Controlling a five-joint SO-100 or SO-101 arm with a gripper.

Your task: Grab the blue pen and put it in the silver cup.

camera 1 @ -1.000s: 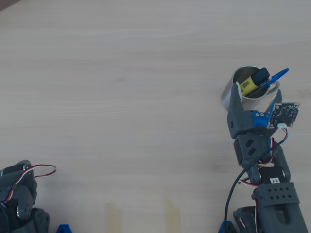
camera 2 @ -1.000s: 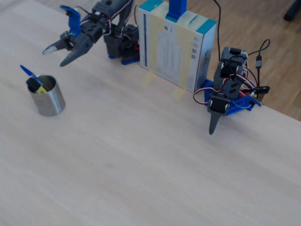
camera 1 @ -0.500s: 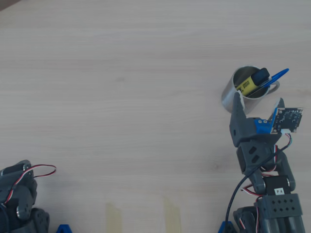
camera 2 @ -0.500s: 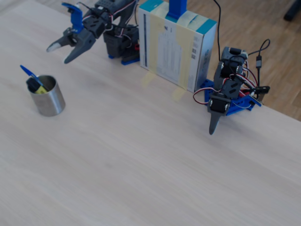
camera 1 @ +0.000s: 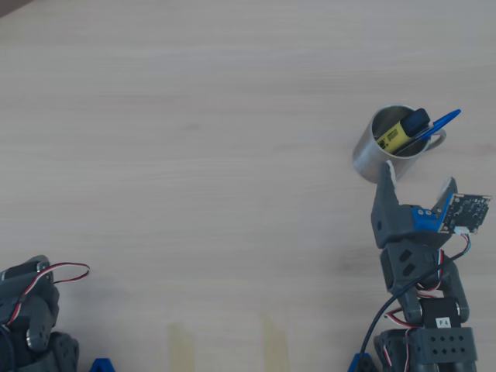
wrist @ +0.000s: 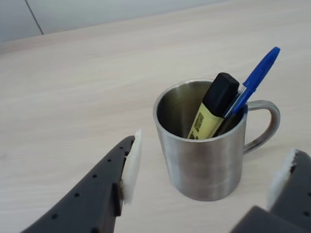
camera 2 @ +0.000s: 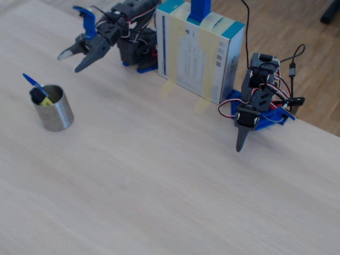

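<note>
The silver cup stands upright on the wooden table with its handle to the right in the overhead view. The blue pen stands inside it, leaning on the rim, cap end sticking out. A yellow marker with a black cap is in the cup too. My gripper is open and empty, just short of the cup, jaws spread narrower than the cup. In the wrist view the cup sits between my white-padded fingers, apart from them, with the pen inside. The fixed view shows the gripper beside the cup.
A second arm is parked with its gripper pointing down; it shows at the lower left of the overhead view. A white and teal box stands between the two arm bases. Tape strips lie near the front edge.
</note>
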